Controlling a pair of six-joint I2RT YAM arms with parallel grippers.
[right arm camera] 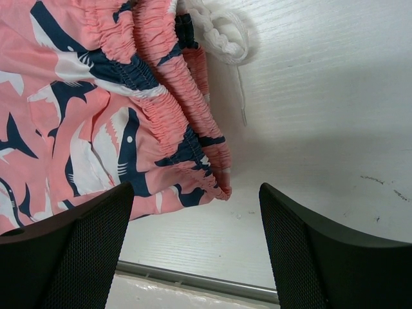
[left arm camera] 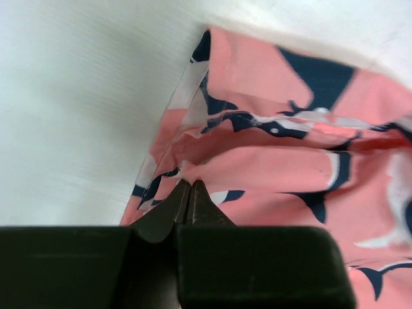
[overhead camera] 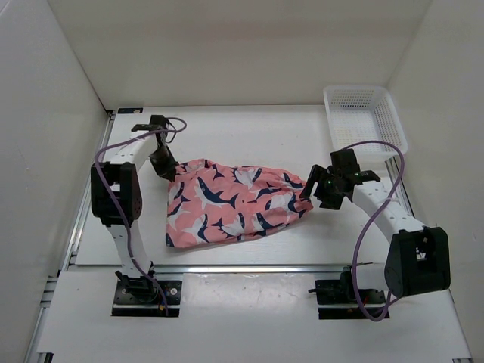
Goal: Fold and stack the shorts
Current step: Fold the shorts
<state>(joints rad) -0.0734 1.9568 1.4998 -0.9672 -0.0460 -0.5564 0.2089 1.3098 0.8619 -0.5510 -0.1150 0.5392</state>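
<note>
The pink shorts (overhead camera: pixel 234 200) with navy-and-white sharks lie flat and spread in the middle of the table. My left gripper (overhead camera: pixel 168 172) is at their far left corner. In the left wrist view the left gripper (left arm camera: pixel 188 185) is shut, its tips pinching a fold at the edge of the shorts (left arm camera: pixel 290 174). My right gripper (overhead camera: pixel 308 190) is at the shorts' right end. In the right wrist view the right gripper (right arm camera: pixel 195 188) is open, with the gathered waistband corner of the shorts (right arm camera: pixel 96 109) between its fingers. A white drawstring (right arm camera: pixel 219 29) trails off the waistband.
A white mesh basket (overhead camera: pixel 363 113) stands at the far right corner of the table. White walls close in the left, back and right sides. The table's metal front rail (right arm camera: pixel 193 280) runs just below the right gripper.
</note>
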